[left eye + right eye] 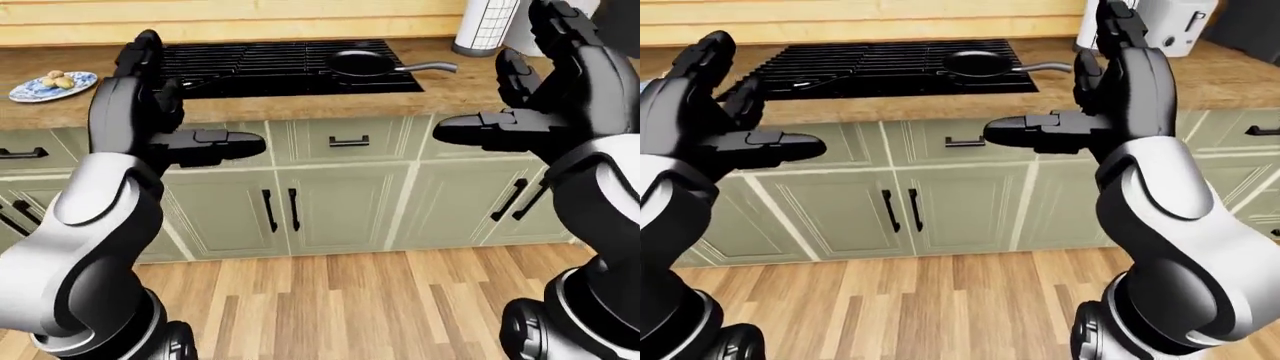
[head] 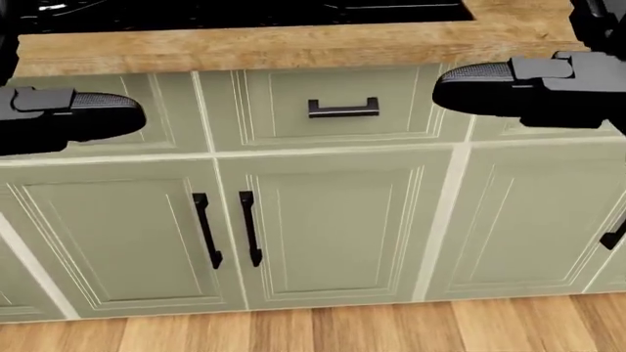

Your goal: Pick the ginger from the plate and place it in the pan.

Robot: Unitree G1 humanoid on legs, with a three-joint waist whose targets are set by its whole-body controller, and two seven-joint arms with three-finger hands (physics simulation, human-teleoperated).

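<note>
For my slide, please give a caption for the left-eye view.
Both open hands, left hand and right hand, raised before the counter; ginger on plate, pan on stove.

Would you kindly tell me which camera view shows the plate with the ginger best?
The left-eye view: the blue-patterned plate with pale ginger pieces sits on the wooden counter at far left. The right-eye view shows only a sliver of the plate, and the head view does not show it.
</note>
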